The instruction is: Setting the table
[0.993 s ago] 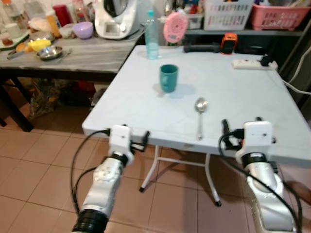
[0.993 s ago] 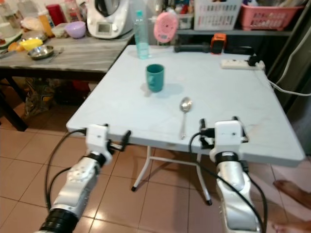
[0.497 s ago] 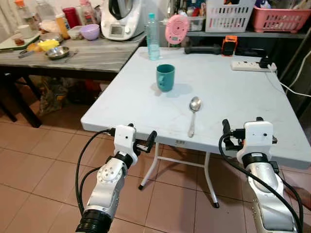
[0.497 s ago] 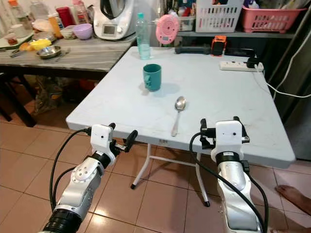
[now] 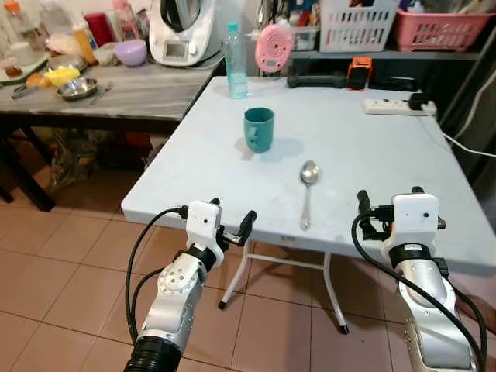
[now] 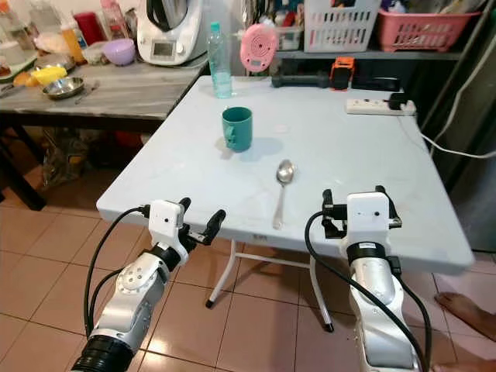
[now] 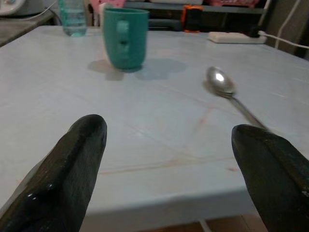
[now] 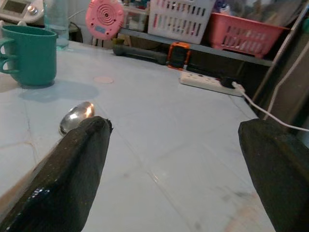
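The spoon (image 5: 308, 188) is lying on the white table (image 5: 372, 155), near its front edge, bowl pointing away from the robot. The green mug (image 5: 258, 129) is standing upright beyond it, toward the table's middle. The left gripper (image 5: 231, 225) is hovering at the front edge, fingers spread apart. The right gripper (image 5: 387, 203) is hanging over the front edge toward the right corner, fingers also apart, holding nothing.

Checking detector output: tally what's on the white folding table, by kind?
Teal ceramic mug: 1
Silver metal spoon: 1
Clear plastic water bottle: 1
White power strip: 1
Black dumbbell: 1
Orange-and-black device: 1
Total: 6
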Tool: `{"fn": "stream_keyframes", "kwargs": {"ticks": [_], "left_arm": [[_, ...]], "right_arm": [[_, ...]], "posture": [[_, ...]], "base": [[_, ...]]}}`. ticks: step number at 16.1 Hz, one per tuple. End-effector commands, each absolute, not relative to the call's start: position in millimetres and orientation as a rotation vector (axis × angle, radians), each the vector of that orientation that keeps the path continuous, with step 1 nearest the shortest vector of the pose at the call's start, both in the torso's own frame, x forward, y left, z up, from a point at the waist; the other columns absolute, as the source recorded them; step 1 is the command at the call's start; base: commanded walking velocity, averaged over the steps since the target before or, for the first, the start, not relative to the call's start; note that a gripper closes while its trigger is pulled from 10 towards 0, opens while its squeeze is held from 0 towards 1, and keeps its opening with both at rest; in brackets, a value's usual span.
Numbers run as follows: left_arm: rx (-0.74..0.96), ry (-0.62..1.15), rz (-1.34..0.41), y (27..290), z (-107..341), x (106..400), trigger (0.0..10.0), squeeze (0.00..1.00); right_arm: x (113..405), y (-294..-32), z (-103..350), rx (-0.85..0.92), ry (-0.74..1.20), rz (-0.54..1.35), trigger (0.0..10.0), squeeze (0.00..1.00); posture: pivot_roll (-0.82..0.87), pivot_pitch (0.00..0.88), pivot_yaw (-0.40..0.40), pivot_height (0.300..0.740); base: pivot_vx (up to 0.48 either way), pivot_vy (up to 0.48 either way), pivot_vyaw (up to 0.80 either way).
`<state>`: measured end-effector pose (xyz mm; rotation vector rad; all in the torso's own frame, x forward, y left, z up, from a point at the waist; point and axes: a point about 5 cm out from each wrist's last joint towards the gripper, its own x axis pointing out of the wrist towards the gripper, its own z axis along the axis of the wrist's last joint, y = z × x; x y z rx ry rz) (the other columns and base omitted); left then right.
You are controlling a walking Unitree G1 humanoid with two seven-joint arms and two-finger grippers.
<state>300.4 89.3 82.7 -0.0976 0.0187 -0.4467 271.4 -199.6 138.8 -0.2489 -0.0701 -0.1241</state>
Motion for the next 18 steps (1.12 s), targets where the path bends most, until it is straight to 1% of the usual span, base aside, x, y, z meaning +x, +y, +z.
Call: {"fn": "stream_keyframes", "kwargs": {"ticks": [1,7,9,12,16,17,18], "left_arm": [[-0.088,-0.009,-0.451,91,89,303,10.0,0.0],[-0.084,-0.002,-0.457,91,89,303,10.0,0.0],[-0.078,0.001,-0.46,92,89,302,10.0,0.0],[-0.086,0.01,-0.49,92,87,298,10.0,0.0],[-0.037,0.017,-0.549,107,82,284,10.0,0.0],[-0.005,0.019,-0.587,113,81,278,10.0,0.0],[0.014,0.024,-0.613,117,81,274,10.0,0.0]], "right_arm": [[272,-196,142,-0.247,-0.091,-0.115,10.0,0.0],[269,-195,140,-0.242,-0.084,-0.115,10.0,0.0],[266,-193,138,-0.223,-0.078,-0.101,10.0,0.0],[264,-183,134,-0.15,-0.065,-0.053,10.0,0.0],[264,-169,126,-0.024,-0.005,-0.004,10.0,0.0],[265,-163,125,-0.011,-0.003,0.009,10.0,0.0],[266,-159,126,-0.044,-0.012,0.018,10.0,0.0]], "posture": [[-0.2,0.0,0.082,0.74],[-0.2,0.0,0.086,0.74],[-0.21,0.0,0.1,0.74],[-0.21,0.0,0.104,0.74],[-0.2,0.0,0.109,0.74],[-0.19,0.0,0.11,0.74],[-0.19,0.0,0.113,0.74]], "base": [[0.36,0.0,0.0],[0.361,0.0,0.0],[0.349,0.0,0.0],[0.0,0.0,0.0],[0.0,0.0,0.0],[0.0,0.0,0.0],[0.0,0.0,0.0]]}}
